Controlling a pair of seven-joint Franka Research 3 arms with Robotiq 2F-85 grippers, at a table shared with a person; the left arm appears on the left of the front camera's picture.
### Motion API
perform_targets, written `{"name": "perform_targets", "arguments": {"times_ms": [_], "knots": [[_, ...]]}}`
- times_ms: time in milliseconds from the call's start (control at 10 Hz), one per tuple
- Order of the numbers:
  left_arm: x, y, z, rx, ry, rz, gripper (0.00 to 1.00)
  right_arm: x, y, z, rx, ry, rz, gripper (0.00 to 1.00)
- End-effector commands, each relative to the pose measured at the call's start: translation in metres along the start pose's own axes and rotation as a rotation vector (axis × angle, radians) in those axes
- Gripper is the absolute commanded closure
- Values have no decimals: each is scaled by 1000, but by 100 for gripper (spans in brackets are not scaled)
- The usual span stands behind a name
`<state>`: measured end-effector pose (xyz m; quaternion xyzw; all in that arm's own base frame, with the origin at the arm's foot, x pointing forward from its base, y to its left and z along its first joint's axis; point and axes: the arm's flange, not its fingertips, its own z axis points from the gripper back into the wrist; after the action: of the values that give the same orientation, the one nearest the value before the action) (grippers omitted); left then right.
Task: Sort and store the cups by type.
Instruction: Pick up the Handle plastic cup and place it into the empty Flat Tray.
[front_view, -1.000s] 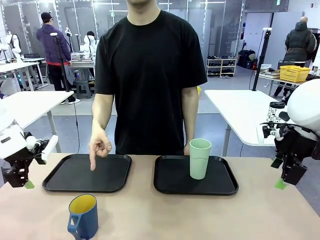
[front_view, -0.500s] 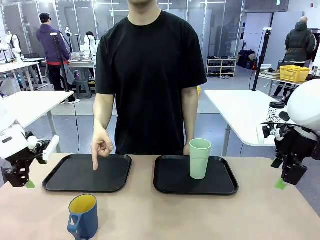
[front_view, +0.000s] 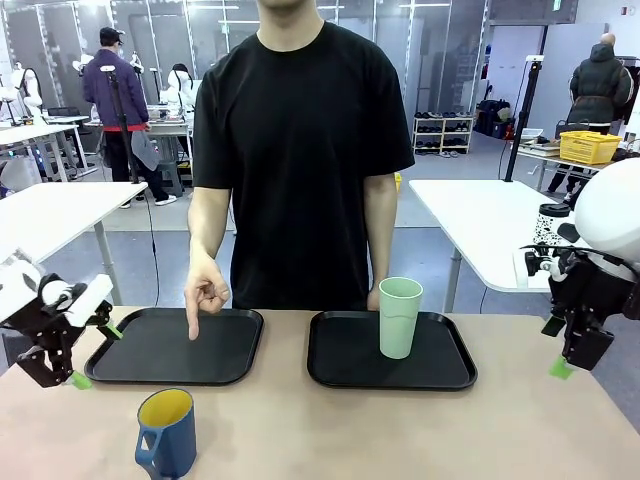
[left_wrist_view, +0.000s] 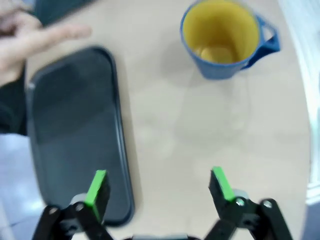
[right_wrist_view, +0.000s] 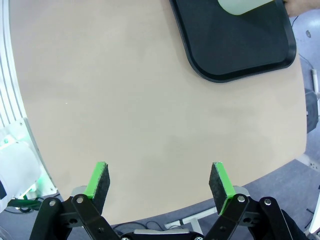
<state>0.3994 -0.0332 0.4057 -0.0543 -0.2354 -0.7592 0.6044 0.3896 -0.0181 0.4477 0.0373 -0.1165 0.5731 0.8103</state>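
The left gripper (left_wrist_view: 159, 182) hangs spread and empty at the table's left edge. The blue mug (left_wrist_view: 220, 37) stands on bare table well apart to its right, just near of the left tray (front_view: 140, 350). The person's hand (front_view: 205, 297) points into that tray, likely marking the mug's place. The right gripper (right_wrist_view: 160, 182) hangs spread and empty at the right edge, and the green tumbler (front_view: 400, 317) stands in the right tray (front_view: 345, 365).

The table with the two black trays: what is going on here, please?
A person's hand points a finger down at the left tray. The blue mug stands on the table in front of that tray, untouched. The mint tumbler stands upright on the right tray. The left tool hovers open by the left tray's edge, and the right tool hangs open at the table's right side. Neither holds anything.
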Motion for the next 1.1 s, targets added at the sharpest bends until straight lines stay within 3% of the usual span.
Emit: {"name": "perform_targets", "arguments": {"times_ms": [0, 300, 600, 1000], "knots": [[-32, -3, -13, -21, -157, 6, 0, 0, 2, 1, -4, 16, -19, 0], [-62, -3, -33, -9, -457, 9, 0, 0, 2, 1, -4, 16, -19, 0], [-69, -5, -55, -60, -654, -6, 0, 0, 2, 1, -4, 16, -19, 0], [-76, -7, -81, -82, -726, 96, 0, 0, 2, 1, -4, 16, -19, 0]]}}
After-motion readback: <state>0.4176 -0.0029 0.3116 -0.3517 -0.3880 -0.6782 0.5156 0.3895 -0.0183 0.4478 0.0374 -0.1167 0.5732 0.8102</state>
